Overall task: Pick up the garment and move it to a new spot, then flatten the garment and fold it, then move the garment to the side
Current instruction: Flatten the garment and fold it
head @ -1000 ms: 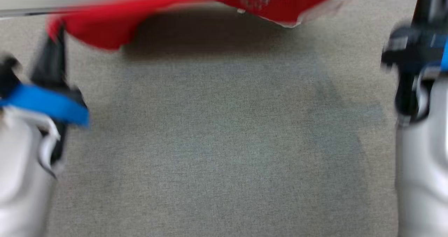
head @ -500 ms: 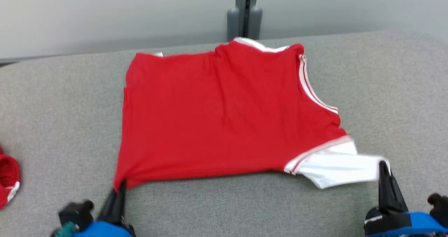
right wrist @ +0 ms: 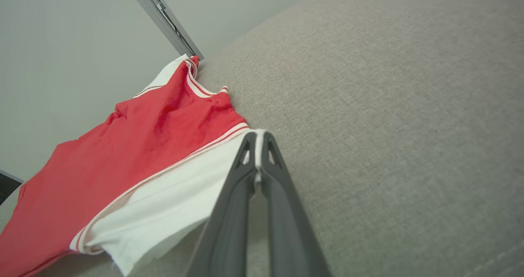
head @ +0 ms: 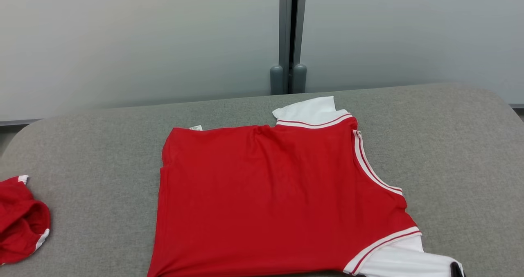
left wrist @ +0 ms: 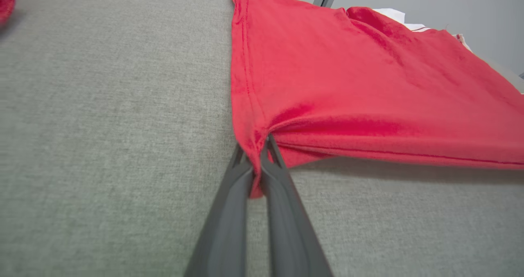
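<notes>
I have the red garment (head: 270,195) spread fairly flat in the middle of the grey padded surface (head: 458,146), collar side to the right. My left gripper (left wrist: 256,148) is pinched tight on its near left hem corner, with red cloth bunched between the fingers. My right gripper (right wrist: 258,138) is clamped on the edge of the near white sleeve (right wrist: 163,211). A second red bundle (head: 20,219) lies well apart at the far left.

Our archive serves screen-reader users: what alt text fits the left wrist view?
The left hand, its two dark fingers shut, pinches the near corner of a red garment spread over a grey fabric surface. A bit of white fabric peeks out at the garment's far edge.
</notes>
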{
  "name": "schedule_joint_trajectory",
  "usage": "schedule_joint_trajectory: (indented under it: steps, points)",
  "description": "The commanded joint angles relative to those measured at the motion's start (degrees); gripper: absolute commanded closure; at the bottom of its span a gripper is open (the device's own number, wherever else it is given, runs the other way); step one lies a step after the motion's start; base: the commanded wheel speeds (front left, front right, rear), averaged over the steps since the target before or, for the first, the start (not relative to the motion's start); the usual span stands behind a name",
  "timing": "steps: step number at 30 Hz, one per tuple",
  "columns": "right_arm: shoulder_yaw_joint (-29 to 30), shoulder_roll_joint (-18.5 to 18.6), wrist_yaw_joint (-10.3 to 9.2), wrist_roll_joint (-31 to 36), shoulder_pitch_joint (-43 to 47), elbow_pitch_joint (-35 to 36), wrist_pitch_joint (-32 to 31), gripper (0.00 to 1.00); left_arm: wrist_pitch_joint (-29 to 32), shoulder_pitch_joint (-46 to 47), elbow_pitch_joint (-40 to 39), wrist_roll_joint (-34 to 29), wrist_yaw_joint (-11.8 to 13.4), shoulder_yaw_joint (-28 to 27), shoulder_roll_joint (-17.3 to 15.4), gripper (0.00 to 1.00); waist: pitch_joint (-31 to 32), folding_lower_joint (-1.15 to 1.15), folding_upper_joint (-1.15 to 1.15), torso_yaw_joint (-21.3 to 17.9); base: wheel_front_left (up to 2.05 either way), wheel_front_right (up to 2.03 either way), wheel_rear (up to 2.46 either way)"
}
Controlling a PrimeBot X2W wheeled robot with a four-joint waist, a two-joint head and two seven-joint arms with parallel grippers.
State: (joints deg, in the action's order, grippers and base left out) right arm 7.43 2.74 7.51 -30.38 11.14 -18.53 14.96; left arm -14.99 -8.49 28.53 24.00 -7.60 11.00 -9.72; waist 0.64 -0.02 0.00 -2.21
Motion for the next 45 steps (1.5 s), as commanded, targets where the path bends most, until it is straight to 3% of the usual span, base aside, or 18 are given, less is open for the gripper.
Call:
schedule_joint_trajectory:
  steps: [1, 7, 14, 28, 38, 39, 40, 41, 45]
  points:
    - [0.2, 0.4, -0.04, -0.1, 0.9, 0.0, 0.3, 1.00, -0.3, -0.5, -0.2, -0.2, 0.2, -0.7, -0.1, 1.00, 0.2, 0.02, 0.00, 0.1, 0.00, 0.00, 0.00]
    - [0.1, 0.4, -0.04, -1.4, 1.8, 1.4, 0.3, 1.00, -0.3, -1.1, -2.3, -1.6, 0.2, -0.2, -0.4, 1.00, 0.6, 0.02, 0.00, 0.5, 0.00, 0.00, 0.00]
    - [0.1, 0.4, -0.04, -1.5, -5.5, 1.3, 0.3, 1.00, -0.3, 3.2, -4.4, -1.0, 0.2, 0.6, 0.1, 1.00, -1.2, 0.02, 0.00, 1.1, 0.00, 0.00, 0.00]
    - [-1.0, 0.3, -0.03, 6.3, -29.2, -9.4, 0.3, 1.00, -0.3, 19.5, 0.7, 2.5, 0.2, 5.5, -1.6, 1.00, -11.4, 0.02, 0.00, 3.0, 0.00, 0.00, 0.00]
    - [0.7, 0.3, -0.02, 11.4, -38.5, -15.1, 0.3, 1.00, -0.3, 25.9, 4.3, 3.9, 0.2, 6.8, -3.5, 1.00, -15.4, 0.02, 0.00, 3.2, 0.00, 0.00, 0.00]
    - [1.2, 0.4, -0.03, 12.4, -38.9, -15.2, 0.3, 0.59, -0.3, 26.1, 4.5, 3.7, 0.2, 6.7, -3.4, 0.77, -15.5, 0.02, 0.00, 3.2, 0.00, 0.00, 0.00]
    - [1.0, 0.4, -0.03, 12.9, -39.1, -15.8, 0.3, 0.00, -0.3, 26.3, 4.7, 3.5, 0.2, 6.5, -3.3, 0.09, -15.6, 0.02, 0.00, 3.1, 0.00, 0.00, 0.00]
    - [0.9, 0.3, -0.02, 12.9, -39.3, -15.9, 0.3, 0.00, -0.3, 26.3, 5.0, 3.2, 0.2, 6.4, -3.2, 0.00, -15.6, 0.02, 0.00, 3.1, 0.00, 0.00, 0.00]
    - [0.8, 0.3, -0.03, 16.7, -37.2, -13.6, 0.3, 0.00, -0.3, 24.7, 4.5, 1.0, 0.2, 5.0, -2.7, 0.00, -14.8, 0.02, 0.00, 3.1, 0.00, 0.00, 0.00]
